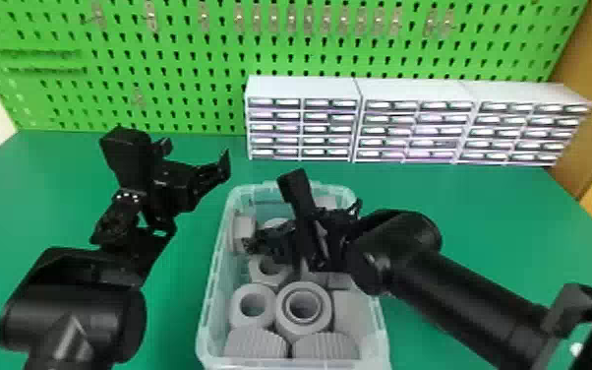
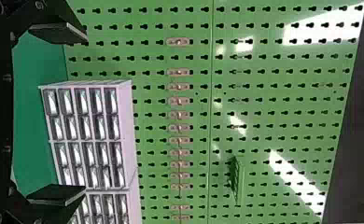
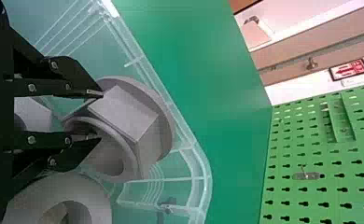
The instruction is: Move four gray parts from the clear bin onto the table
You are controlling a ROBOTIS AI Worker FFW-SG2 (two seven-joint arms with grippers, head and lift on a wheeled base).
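Note:
The clear bin [image 1: 203, 315] stands on the green table with several gray parts in it, some ring-shaped and some ribbed. My right gripper [image 1: 251, 243] is down inside the bin by its left wall, beside a gray part [image 1: 243, 227]. In the right wrist view, my right gripper [image 3: 96, 115] is around the wall of a flanged gray part [image 3: 126, 114], one finger in its hole and the other outside. My left gripper [image 1: 195, 156] hangs over the table left of the bin; in the left wrist view the left gripper [image 2: 80, 114] is open with nothing between its fingers.
White drawer cabinets [image 1: 305, 88] stand along the back of the table [image 1: 482, 231], in front of a green pegboard [image 1: 172, 64]. Another gray ring [image 3: 59, 205] lies close to the right gripper. Green tabletop extends on both sides of the bin.

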